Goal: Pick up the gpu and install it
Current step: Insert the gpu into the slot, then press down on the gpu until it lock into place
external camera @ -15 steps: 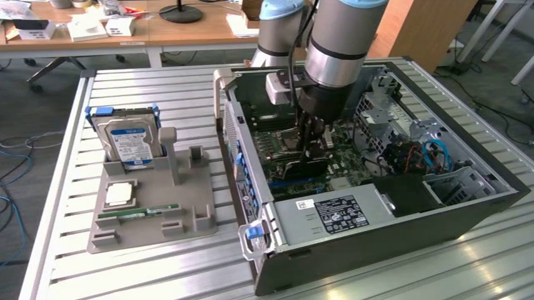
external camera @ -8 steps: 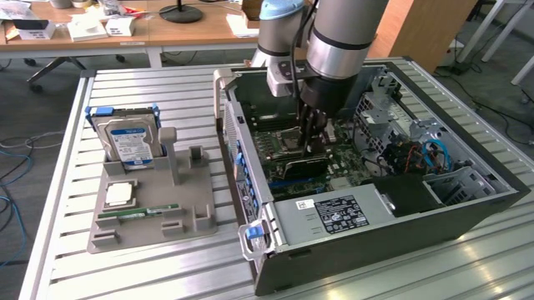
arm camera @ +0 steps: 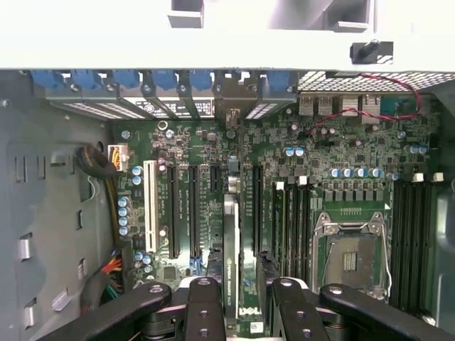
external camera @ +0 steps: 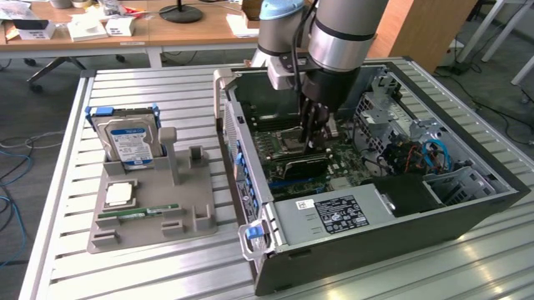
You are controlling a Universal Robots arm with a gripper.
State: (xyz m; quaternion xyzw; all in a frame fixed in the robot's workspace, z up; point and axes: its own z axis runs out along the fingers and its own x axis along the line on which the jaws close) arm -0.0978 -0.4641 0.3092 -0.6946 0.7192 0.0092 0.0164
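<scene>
Between the jaws of the gripper (arm camera: 245,305) stands the graphics card (arm camera: 231,249), seen edge-on, with a finger on each side. As far as the wrist view shows, the jaws are spread around it rather than pinching it. In the exterior view the gripper (external camera: 313,140) reaches down inside the computer case (external camera: 401,231), with the graphics card (external camera: 302,167) upright just below it, low over the motherboard (arm camera: 320,142).

The nearest risk is in the grip itself. The fingers would hold only one end of a long, slim card, so it could pivot or slip between the pads when pushed down, and one end would then seat before the other.

Just beneath and beside the jaws run several parallel expansion slots (arm camera: 193,213). I cannot tell which slot the card's lower edge is lined up with, or whether it is seated in one. A small sideways offset would put the contacts on the slot's rim or on the bare board, and more force could then flex the board or chip the connector.

Ahead of the jaws, along the card's length, sit the blue latches (arm camera: 163,79) on the case's rear wall. The card's metal end could catch there and hold that end high.

Further to one side lies the open processor socket (arm camera: 350,259). To the other side is a bundle of cables (arm camera: 114,266), which a swinging finger could snag.
</scene>
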